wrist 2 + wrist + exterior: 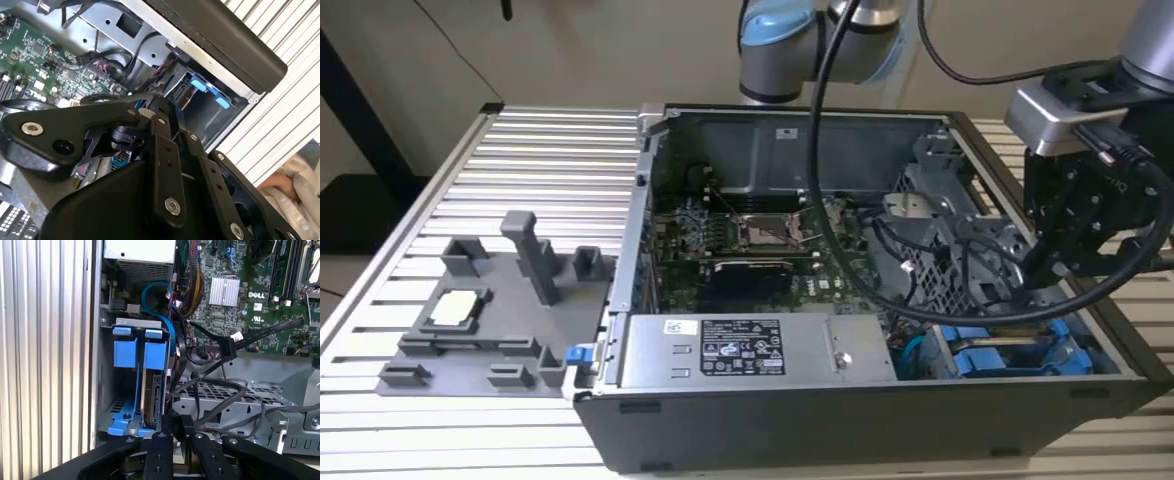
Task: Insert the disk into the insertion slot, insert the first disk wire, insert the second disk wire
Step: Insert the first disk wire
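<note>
Several loose black cables (220, 390) cross just beside the grey sheet-metal insertion slot (104, 390), so the fingers (189, 422), seemingly closed on something thin, could snag one. The silver-grey disk (151, 395) in its blue plastic carrier stands edge-on inside the slot, at the open grey computer case's (854, 420) near corner on the exterior view's right, just ahead of the fingers.

Ribbed aluminium table (520, 150), beige wall (587, 50)
</note>
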Controlling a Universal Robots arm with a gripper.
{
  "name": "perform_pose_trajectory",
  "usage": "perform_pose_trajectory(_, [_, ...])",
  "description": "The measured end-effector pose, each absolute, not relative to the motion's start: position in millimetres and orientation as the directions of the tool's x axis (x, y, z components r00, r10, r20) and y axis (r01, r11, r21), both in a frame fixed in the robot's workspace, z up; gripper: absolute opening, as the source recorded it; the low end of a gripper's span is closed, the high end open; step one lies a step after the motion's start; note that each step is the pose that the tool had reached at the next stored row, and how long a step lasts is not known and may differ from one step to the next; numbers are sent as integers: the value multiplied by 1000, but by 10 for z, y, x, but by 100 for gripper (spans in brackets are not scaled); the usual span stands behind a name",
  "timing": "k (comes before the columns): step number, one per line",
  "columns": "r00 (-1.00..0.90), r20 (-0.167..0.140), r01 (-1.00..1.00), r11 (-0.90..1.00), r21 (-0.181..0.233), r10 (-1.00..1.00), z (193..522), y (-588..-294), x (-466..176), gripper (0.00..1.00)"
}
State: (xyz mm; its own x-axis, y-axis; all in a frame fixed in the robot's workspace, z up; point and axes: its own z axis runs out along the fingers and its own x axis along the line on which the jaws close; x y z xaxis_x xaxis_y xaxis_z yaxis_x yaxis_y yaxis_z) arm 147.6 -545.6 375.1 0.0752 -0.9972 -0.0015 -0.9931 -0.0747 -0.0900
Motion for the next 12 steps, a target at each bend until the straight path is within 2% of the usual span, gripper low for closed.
perform_pose_trajectory(12, [73, -6, -996, -72, -53, -997, 3674, -5471, 1559, 19])
